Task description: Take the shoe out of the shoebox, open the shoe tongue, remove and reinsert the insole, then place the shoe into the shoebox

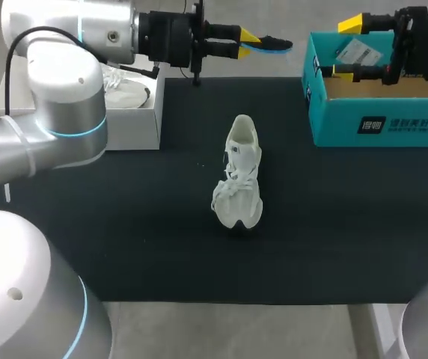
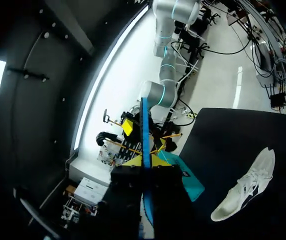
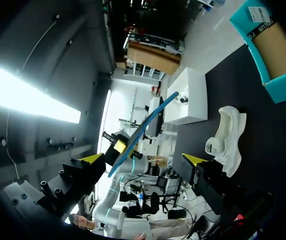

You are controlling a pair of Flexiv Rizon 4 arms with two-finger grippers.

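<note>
The white shoe (image 1: 240,176) stands upright in the middle of the black mat, heel toward the far edge; it also shows in the left wrist view (image 2: 248,187) and the right wrist view (image 3: 228,135). My left gripper (image 1: 250,43) is raised over the mat's far edge and shut on the blue insole (image 1: 275,45), which sticks out past its yellow tips. In the left wrist view the insole (image 2: 145,150) runs edge-on between the fingers of that gripper (image 2: 145,162). My right gripper (image 1: 351,47) hangs open and empty over the teal shoebox (image 1: 382,112). From its own view (image 3: 142,159) the insole (image 3: 143,132) lies ahead.
A white box (image 1: 135,112) with a white shoe inside sits at the mat's far left, under my left arm. The teal shoebox (image 3: 273,50) stands at the far right, a white label on the teal panel beyond its brown inside. Bare mat surrounds the shoe.
</note>
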